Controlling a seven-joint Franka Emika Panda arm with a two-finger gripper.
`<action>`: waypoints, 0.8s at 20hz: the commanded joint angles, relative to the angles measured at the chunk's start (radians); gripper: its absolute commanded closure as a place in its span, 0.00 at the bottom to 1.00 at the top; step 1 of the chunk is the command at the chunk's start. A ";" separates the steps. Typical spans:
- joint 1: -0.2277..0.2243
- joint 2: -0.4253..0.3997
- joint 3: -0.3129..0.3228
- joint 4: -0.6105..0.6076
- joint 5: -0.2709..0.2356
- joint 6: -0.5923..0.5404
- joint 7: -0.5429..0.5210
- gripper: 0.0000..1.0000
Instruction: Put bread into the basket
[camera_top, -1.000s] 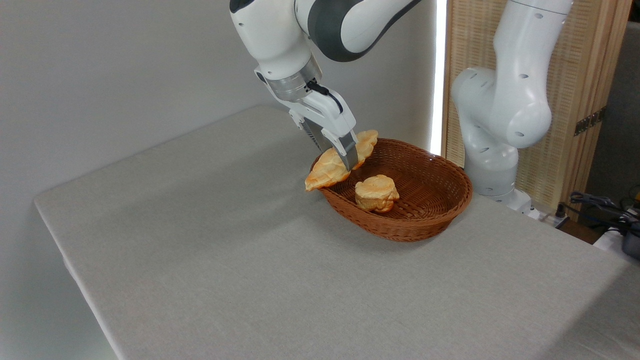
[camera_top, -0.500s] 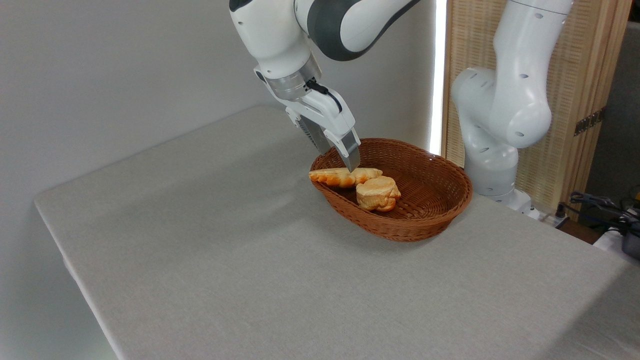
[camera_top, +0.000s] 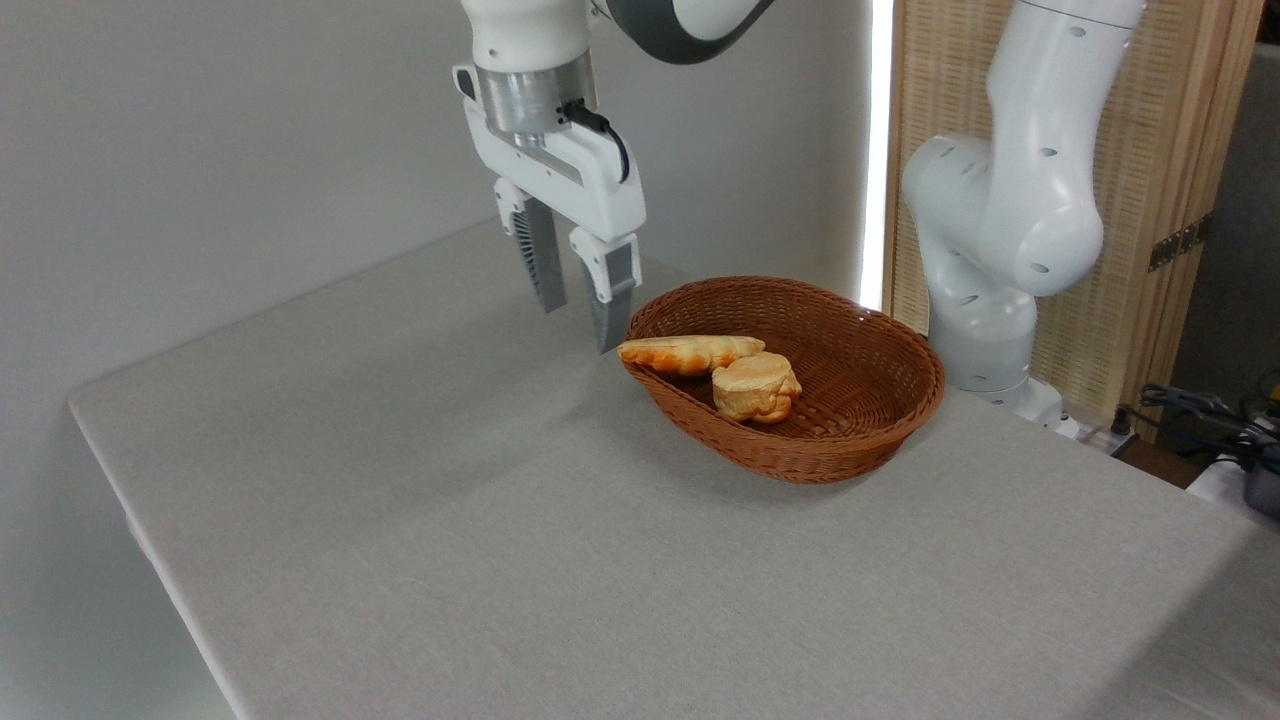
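- The bread (camera_top: 690, 353) is a long, flat golden-orange pastry with pointed ends, lying in the basket (camera_top: 860, 440) at its left side
- Its left tip lies over the braided rim; whether it rests on the weave beneath is hard to tell
- Its long axis runs left to right, the right end touching a chunky round bun (camera_top: 756, 387)
- The basket is oval brown wicker on a grey cloth-covered table (camera_top: 450, 520)
- The gripper (camera_top: 578, 318) hangs empty just left of the basket, fingers apart
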 joint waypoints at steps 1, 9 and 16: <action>0.004 0.042 0.054 0.070 0.034 0.068 0.032 0.00; 0.008 0.132 0.103 0.176 0.031 0.076 0.070 0.00; 0.008 0.169 0.104 0.184 -0.013 0.084 0.064 0.00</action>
